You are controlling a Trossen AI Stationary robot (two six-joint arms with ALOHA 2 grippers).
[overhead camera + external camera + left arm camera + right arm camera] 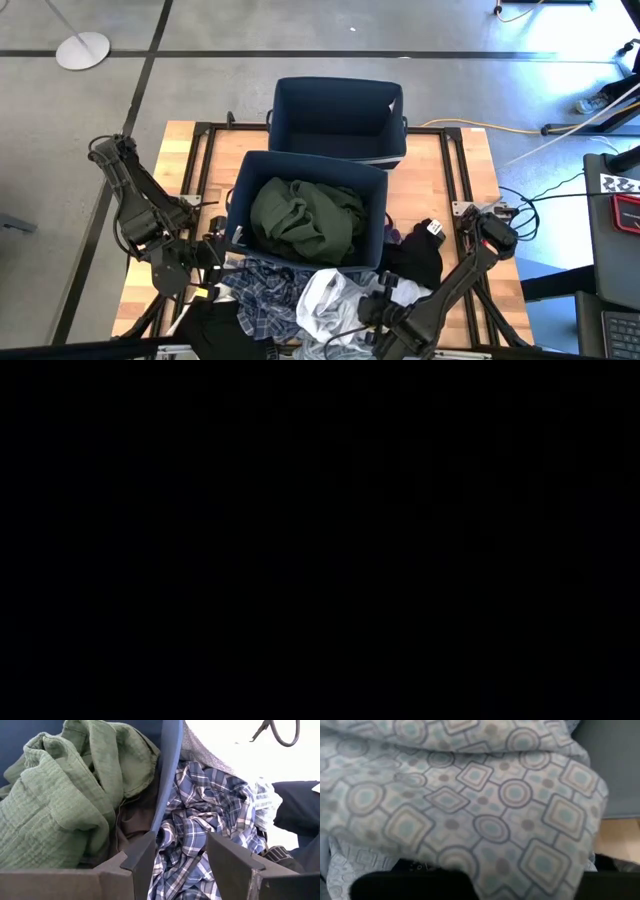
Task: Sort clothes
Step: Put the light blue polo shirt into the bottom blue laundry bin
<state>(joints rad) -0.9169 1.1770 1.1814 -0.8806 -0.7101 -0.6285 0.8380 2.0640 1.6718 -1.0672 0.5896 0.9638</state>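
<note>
The clothes lie in a heap on the table's near side: a blue plaid shirt (262,292), a pale patterned garment (325,300), and black pieces (418,258). An olive green garment (300,220) fills the nearer navy bin (378,200), with brown cloth (134,822) under it. My left gripper (182,857) stands open just outside that bin's near wall, over the plaid shirt (200,810). My right gripper (378,312) is down in the pale patterned garment (470,800), shut, with its fingers mostly covered by the cloth. The low view is black. My right gripper comes slanting down from the table's near right into the pale patterned garment. A bulging fold (485,860) covers the fingertips, so the part and the number of layers cannot be told. The garment rests on the heap.
A second navy bin (338,120) stands behind the first, toward the far edge, with nothing showing inside. Bare wood (450,170) shows at the right of the bins and at the far left corner. Cables and a stand lie on the floor beyond the table.
</note>
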